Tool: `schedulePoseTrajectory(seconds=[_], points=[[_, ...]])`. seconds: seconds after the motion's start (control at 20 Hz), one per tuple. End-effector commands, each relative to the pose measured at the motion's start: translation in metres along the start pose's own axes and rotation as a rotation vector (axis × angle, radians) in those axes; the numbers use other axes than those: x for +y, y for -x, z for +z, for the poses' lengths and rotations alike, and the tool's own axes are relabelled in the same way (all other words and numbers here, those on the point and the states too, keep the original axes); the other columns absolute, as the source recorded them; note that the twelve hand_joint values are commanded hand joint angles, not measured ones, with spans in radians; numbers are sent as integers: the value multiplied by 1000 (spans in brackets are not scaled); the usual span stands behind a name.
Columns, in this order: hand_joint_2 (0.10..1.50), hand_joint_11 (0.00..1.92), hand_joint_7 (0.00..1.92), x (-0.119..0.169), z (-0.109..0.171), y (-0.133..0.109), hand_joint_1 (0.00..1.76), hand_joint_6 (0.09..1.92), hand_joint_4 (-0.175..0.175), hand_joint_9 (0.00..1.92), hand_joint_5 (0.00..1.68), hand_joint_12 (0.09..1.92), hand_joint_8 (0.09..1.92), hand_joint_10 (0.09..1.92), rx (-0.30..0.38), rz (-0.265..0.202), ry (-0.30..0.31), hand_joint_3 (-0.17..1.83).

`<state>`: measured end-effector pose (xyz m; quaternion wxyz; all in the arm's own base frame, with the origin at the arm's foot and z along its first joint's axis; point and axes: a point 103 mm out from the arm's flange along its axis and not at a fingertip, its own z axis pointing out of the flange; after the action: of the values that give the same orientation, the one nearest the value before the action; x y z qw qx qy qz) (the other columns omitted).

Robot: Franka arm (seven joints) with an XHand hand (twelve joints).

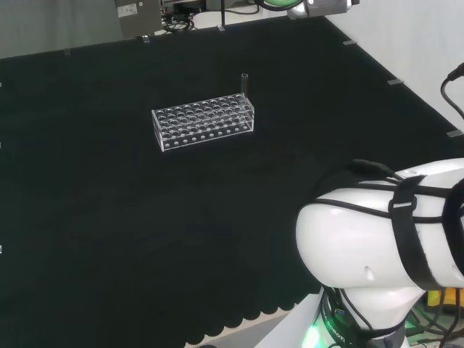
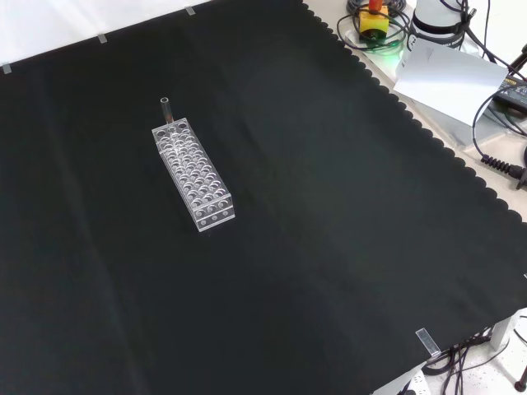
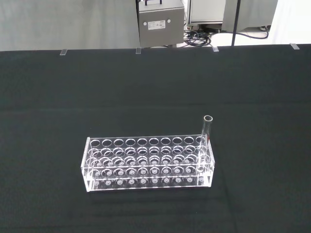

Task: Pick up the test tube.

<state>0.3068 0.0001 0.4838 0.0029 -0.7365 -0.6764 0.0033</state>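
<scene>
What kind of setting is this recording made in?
Most likely a lab-style robot test bench: a clear test tube rack with one test tube upright in a corner hole stands on black cloth, beside the white robot arm, with cables and equipment at the edges.

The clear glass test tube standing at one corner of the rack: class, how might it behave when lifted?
The clear glass test tube looks smooth and thin, so probably slippery and fragile. Being round, it would likely roll if laid down. The clear plastic rack looks light and may lift with it.
</scene>
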Motion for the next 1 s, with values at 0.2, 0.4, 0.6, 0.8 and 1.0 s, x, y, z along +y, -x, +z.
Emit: schedulePoseTrajectory(seconds=[0.2,0.4,0.6,0.8,1.0], points=[[815,4,8,1,2,-1,410,87,-25,10,42,1505,433,635,-5,4,0,403],[852,0,0,10,5,2,403,87,-26,0,56,1514,469,697,39,17,15,326],[872,2,48,35,13,7,455,87,-39,17,123,1600,718,916,51,16,3,279],[869,39,104,58,25,11,528,87,-51,91,171,1628,788,968,52,24,-15,268],[866,96,160,82,42,16,575,87,-61,156,211,1613,814,957,71,49,-33,268]])
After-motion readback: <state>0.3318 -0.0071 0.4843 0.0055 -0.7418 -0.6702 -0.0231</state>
